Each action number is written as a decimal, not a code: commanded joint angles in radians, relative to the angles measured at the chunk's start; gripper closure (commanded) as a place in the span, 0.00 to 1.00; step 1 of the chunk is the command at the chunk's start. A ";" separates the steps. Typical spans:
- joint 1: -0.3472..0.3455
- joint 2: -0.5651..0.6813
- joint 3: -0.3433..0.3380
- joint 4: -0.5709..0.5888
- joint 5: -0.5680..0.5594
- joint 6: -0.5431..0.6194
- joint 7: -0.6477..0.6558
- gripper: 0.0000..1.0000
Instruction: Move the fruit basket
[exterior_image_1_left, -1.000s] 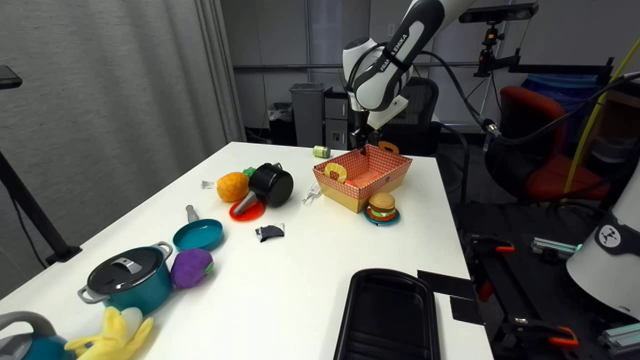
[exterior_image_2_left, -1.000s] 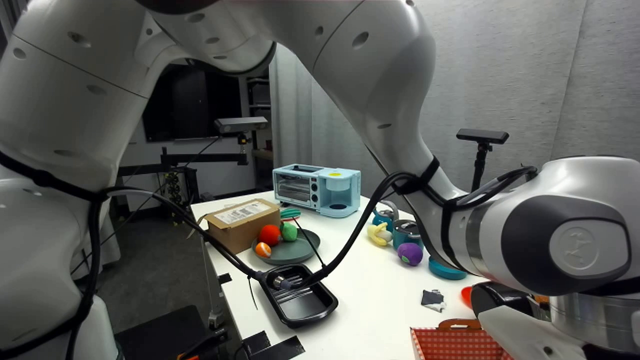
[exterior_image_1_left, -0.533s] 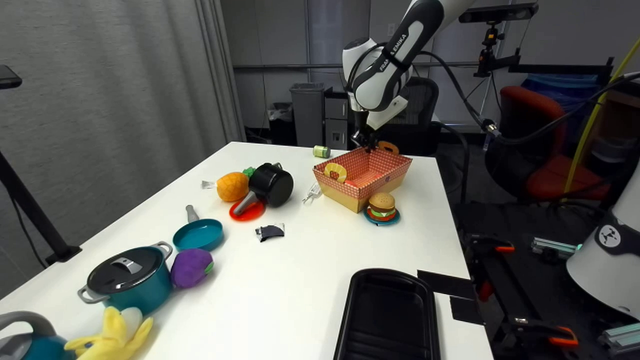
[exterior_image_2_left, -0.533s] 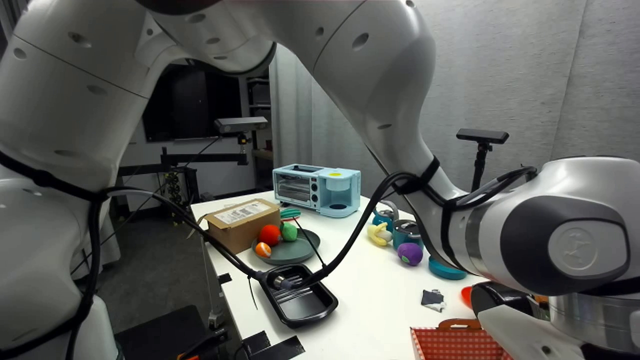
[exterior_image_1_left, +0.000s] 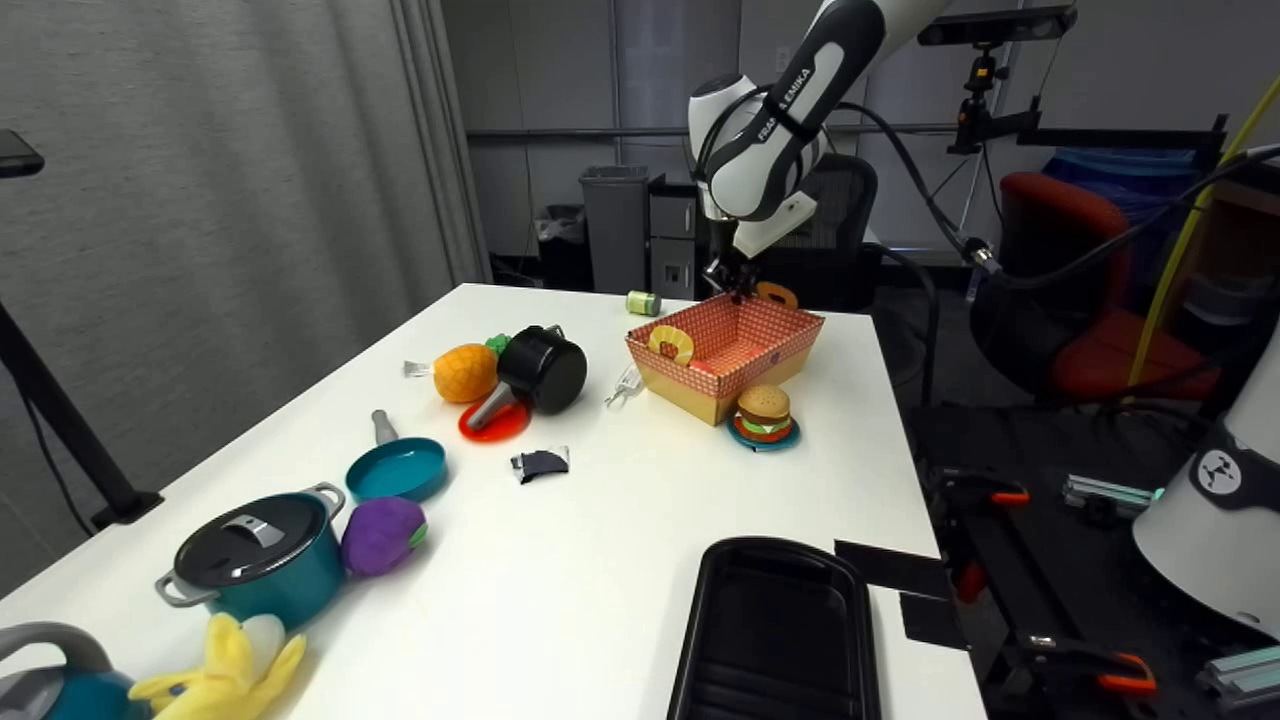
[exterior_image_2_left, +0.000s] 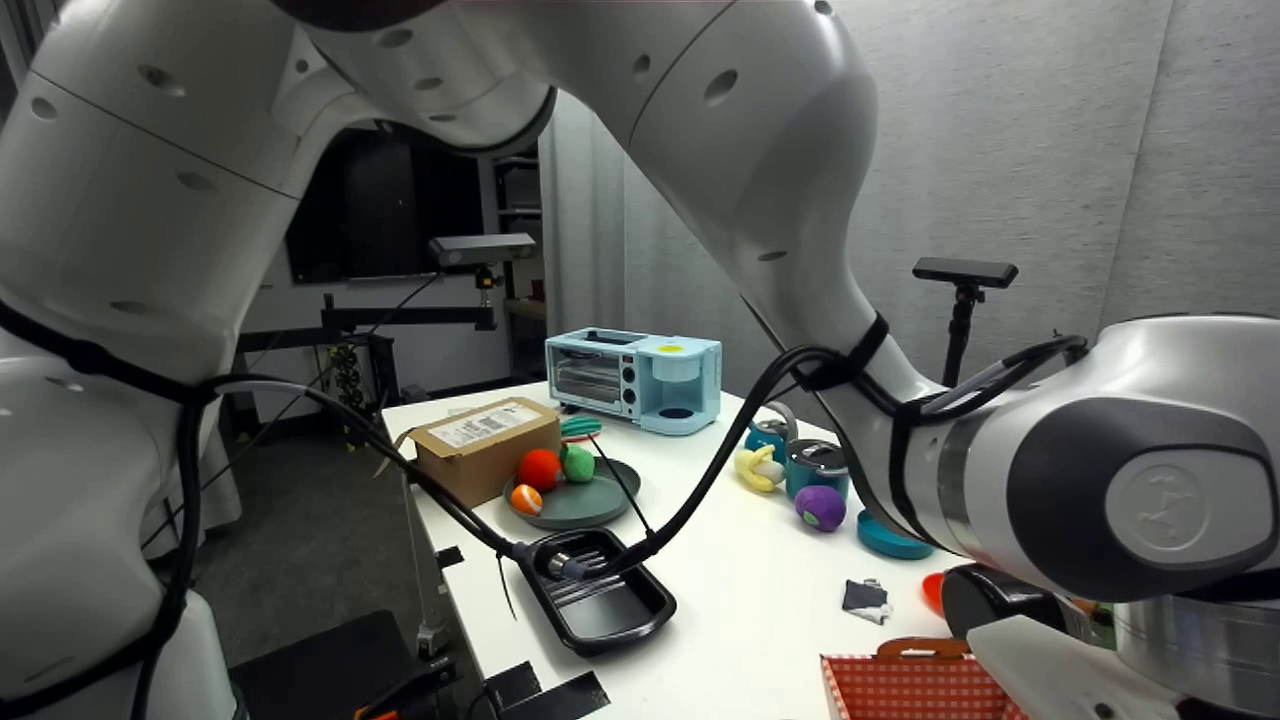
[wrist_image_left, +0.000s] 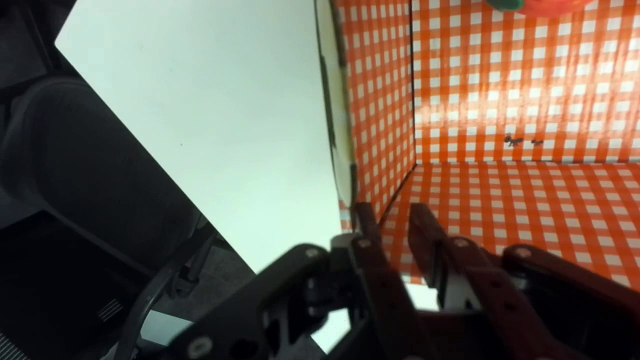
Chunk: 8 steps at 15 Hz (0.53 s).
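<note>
The fruit basket (exterior_image_1_left: 672, 392) stands on the white table, tan outside and red-checked inside, with fruit-slice handles. In an exterior view the checked lining of the basket (exterior_image_2_left: 925, 690) shows at the bottom edge. My gripper (exterior_image_1_left: 738, 293) points down at its far corner. Seen from the wrist, the gripper (wrist_image_left: 391, 216) has its jaws drawn in, a narrow gap left, with the basket (wrist_image_left: 505, 110) corner and checked wall showing there. It is partly open at that corner, though the pads' contact is hidden. A red-orange fruit piece (wrist_image_left: 550, 6) with green lies inside the basket.
Close to the basket are a toy hamburger (exterior_image_1_left: 764, 412), a green can (exterior_image_1_left: 643, 303), a clear utensil (exterior_image_1_left: 624, 385) and a black pot (exterior_image_1_left: 550, 372). A black tray (exterior_image_1_left: 775, 620) lies at the near end. The table edge (wrist_image_left: 175, 177) runs close past the gripper.
My gripper's jaws have closed in at the basket's far corner. The hand has shifted very slightly. The basket shows no visible movement.
</note>
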 joint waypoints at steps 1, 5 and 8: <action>0.019 -0.006 -0.023 0.009 -0.021 0.028 0.014 0.43; 0.012 0.005 -0.020 0.026 -0.014 0.023 0.011 0.15; -0.003 0.013 -0.013 0.036 0.003 0.015 0.001 0.00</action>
